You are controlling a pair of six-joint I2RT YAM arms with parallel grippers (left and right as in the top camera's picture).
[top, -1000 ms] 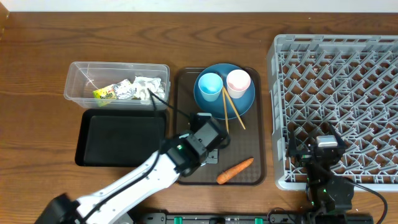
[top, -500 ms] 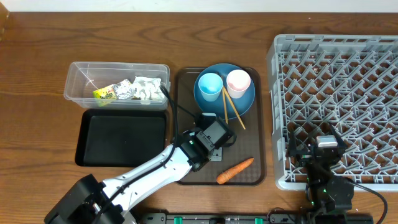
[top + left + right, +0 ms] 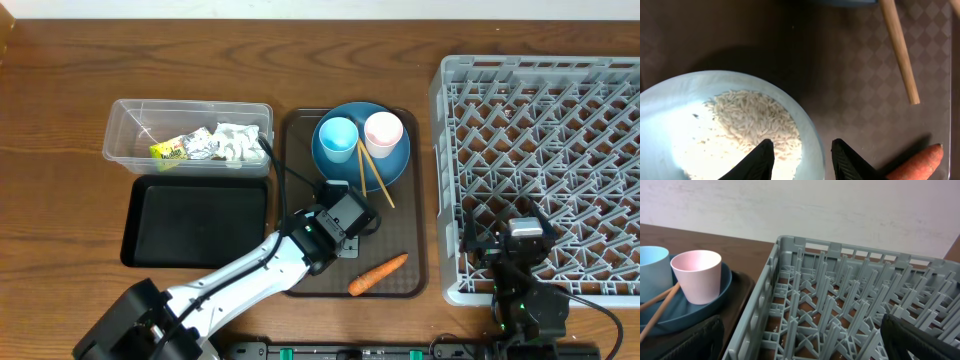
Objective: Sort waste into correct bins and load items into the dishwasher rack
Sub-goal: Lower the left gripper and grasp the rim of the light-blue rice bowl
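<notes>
Straddling round white bowl point(image 3: 700, 125) rim, loose rice grains point(image 3: 752, 125) inside.

Grey plastic rack point(image 3: 540, 170); wooden chopsticks point(image 3: 368, 172); matt black tray point(image 3: 196, 222).

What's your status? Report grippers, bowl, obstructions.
Left gripper straddling white bowl rim, one finger inside by the rice. Right gripper open, idle over dishwasher rack. Carrot and chopsticks close by on brown tray.
</notes>
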